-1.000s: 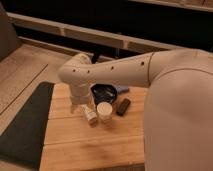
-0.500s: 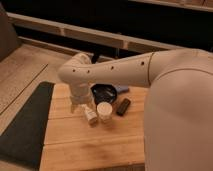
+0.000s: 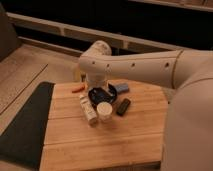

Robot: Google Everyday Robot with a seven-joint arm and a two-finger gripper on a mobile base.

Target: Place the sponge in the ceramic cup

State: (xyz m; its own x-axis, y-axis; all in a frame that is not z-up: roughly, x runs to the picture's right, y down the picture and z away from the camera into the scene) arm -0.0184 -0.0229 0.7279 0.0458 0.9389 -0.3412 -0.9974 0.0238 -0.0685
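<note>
The light-blue sponge point(image 3: 121, 88) lies on the wooden table point(image 3: 105, 142), just right of a black bowl point(image 3: 101, 95). The cream-white ceramic cup point(image 3: 104, 110) stands upright in front of the bowl, apart from the sponge. My white arm reaches in from the right and bends down over the bowl. The gripper point(image 3: 100, 90) hangs at the bowl's rim, left of the sponge and behind the cup, visible below the wrist.
A whitish bottle point(image 3: 89, 110) lies beside the cup on its left. To the cup's right lies a dark block point(image 3: 123, 106). A small orange object point(image 3: 77, 89) sits near the table's far left edge. A dark mat point(image 3: 22, 125) borders the table's left side.
</note>
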